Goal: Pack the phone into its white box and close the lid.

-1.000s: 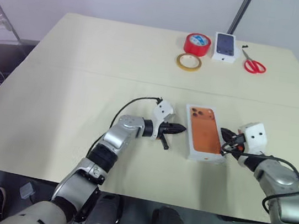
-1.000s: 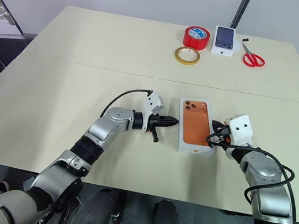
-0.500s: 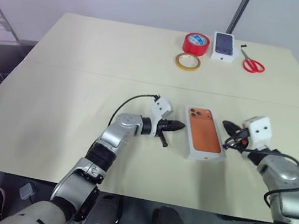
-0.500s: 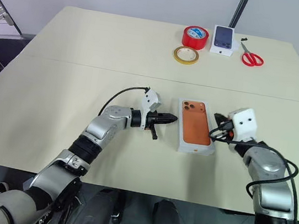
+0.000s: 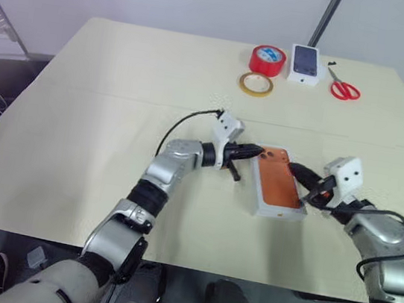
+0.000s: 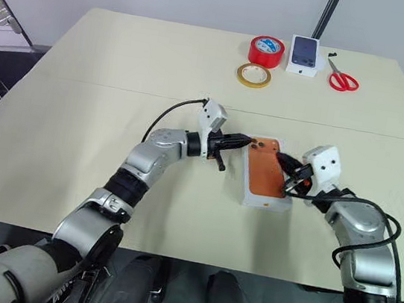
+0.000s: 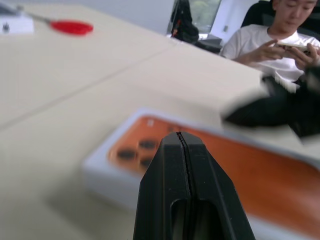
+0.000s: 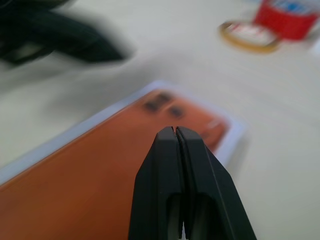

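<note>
Phone pictured on box, both tools closed over it, lid already fitted.

The phone (image 5: 278, 186) is pictured on the lid of the closed white box (image 5: 282, 211) at mid-worktop (image 5: 103, 107). The left tool (image 5: 256, 151) and right tool (image 5: 295, 168), each pinched tight and empty, hover at its far end; contact appears possible but unclear. Risk: a sideways nudge could skid the box. Counted: two boxes, two tape rolls (image 5: 267, 59), one pair of scissors (image 5: 343, 88).

Phone (image 5: 280, 184) was orange, darker camera block. White box (image 5: 281, 212) rim white. Tape roll (image 5: 267, 60) at 12 o'clock was red; smaller roll (image 5: 256, 84) yellow. Scissors (image 5: 343, 87) red-handled. Table (image 5: 103, 107) pale cream. Gripper fingers (image 7: 187, 190) black.
</note>
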You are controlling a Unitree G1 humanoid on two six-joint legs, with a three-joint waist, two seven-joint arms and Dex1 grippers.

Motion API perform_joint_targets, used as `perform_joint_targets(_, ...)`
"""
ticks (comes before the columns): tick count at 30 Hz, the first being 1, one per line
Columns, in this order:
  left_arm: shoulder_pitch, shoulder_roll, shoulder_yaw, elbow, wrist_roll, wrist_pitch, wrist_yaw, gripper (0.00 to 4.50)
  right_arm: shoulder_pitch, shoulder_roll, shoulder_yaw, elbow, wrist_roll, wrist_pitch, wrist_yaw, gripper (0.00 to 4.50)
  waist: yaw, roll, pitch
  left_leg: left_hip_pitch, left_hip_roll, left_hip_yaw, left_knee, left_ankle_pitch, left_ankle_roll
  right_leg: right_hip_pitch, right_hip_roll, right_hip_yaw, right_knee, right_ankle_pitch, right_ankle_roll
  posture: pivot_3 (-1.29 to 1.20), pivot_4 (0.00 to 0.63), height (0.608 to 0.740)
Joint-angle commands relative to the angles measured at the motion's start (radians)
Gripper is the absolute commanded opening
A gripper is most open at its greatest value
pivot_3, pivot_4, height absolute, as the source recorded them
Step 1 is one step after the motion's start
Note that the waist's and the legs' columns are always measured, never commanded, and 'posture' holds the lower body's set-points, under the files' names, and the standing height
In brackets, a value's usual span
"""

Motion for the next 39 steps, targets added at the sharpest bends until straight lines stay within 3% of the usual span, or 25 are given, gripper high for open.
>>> perform_joint_targets(1,-0.011,-0.021,-0.011,0.041,0.025,-0.037,0.002,0.0,0.086,-0.057,0.032,-0.069,-0.006,0.018,0.074,0.06,-0.001,0.0,0.0,0.0,0.0,0.0,0.0,0.0,0.0,0.0,0.0,0.0,0.0,0.0,0.0,0.0,0.15,0.74)
perform_joint_targets(9,0.036,0.0,-0.103,0.132,0.146,-0.051,0.007,0.0,0.118,-0.066,0.084,-0.095,-0.069,-0.007,0.051,0.06,-0.009,-0.001,-0.001,0.004,0.002,0.0,-0.001,0.0,0.0,0.003,0.003,0.0,0.0,0.0,0.0,0.0,0.15,0.74)
perform_joint_targets(17,0.038,0.033,-0.038,0.093,0.1,-0.012,-0.022,0.0,0.039,-0.019,0.051,-0.07,-0.023,0.04,0.01,0.06,-0.009,-0.002,-0.002,0.008,0.002,-0.001,-0.001,0.0,0.0,0.007,0.001,0.001,-0.001,0.0,0.0,0.0,0.15,0.74)
perform_joint_targets(21,0.098,0.114,0.035,-0.123,0.008,0.035,-0.081,1.21,-0.042,0.023,-0.03,-0.069,0.131,0.107,0.025,1.28,-0.018,0.0,-0.001,0.007,0.002,0.0,-0.002,0.0,0.0,0.006,-0.001,0.001,0.0,0.0,0.0,0.0,0.15,0.74)
perform_joint_targets(27,0.217,0.367,0.163,-0.42,-0.081,0.134,-0.121,4.31,-0.102,-0.017,-0.077,-0.015,0.161,0.081,0.083,4.44,-0.023,0.0,-0.001,0.003,0.002,-0.001,-0.001,0.0,-0.001,0.002,-0.001,0.001,0.0,0.0,0.0,0.0,0.15,0.74)
perform_joint_targets(35,0.481,0.621,0.328,-0.613,-0.196,0.237,-0.179,4.31,-0.136,-0.116,-0.095,0.132,0.15,0.012,0.235,4.44,-0.024,0.0,-0.001,0.003,0.002,-0.001,-0.001,0.0,-0.001,0.003,-0.003,0.001,0.0,0.0,0.0,0.0,0.15,0.74)
perform_joint_targets(39,0.577,0.68,0.375,-0.669,-0.234,0.281,-0.16,4.31,-0.15,-0.151,-0.095,0.214,0.138,-0.028,0.29,4.44,-0.027,0.0,0.0,0.003,0.002,-0.001,-0.002,0.0,-0.001,0.002,-0.003,0.001,0.0,0.0,-0.001,0.0,0.15,0.74)
